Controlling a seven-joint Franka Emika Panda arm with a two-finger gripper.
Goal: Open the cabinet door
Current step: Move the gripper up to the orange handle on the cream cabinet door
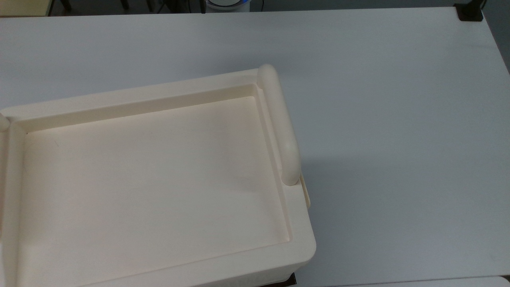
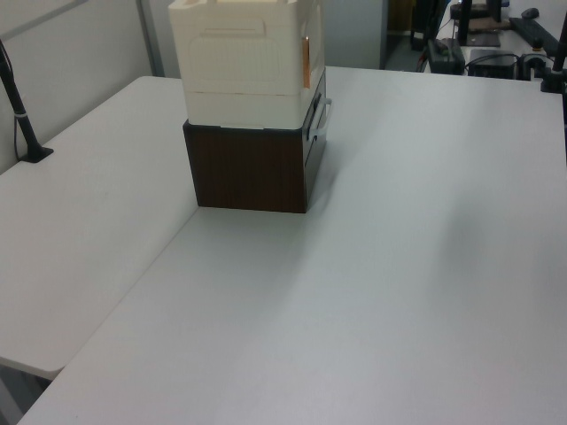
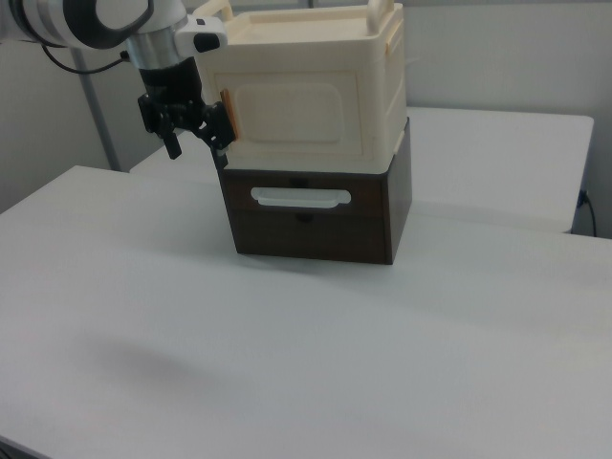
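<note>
As the released claw (image 3: pixel 196 129) is seen just beside the right view's left edge of the cabinet door (image 3: pixel 292 117), still closed on the dark brown drawer box, the thin strip could be missed.

A dark brown drawer box (image 3: pixel 316 229) stands just below the claw (image 3: pixel 194 139) and toward the right view's right of it, with a white handle (image 3: pixel 299 198) across its front, lower than the claw. The white table (image 3: pixel 287 363) spreads well beneath the claw, bare out to its edges. Higher than the claw lies a cream sunken tray top (image 1: pixel 151 171), and a thick rounded cream bar (image 1: pixel 283 123) runs along the tray's edge on the top view's right.
</note>
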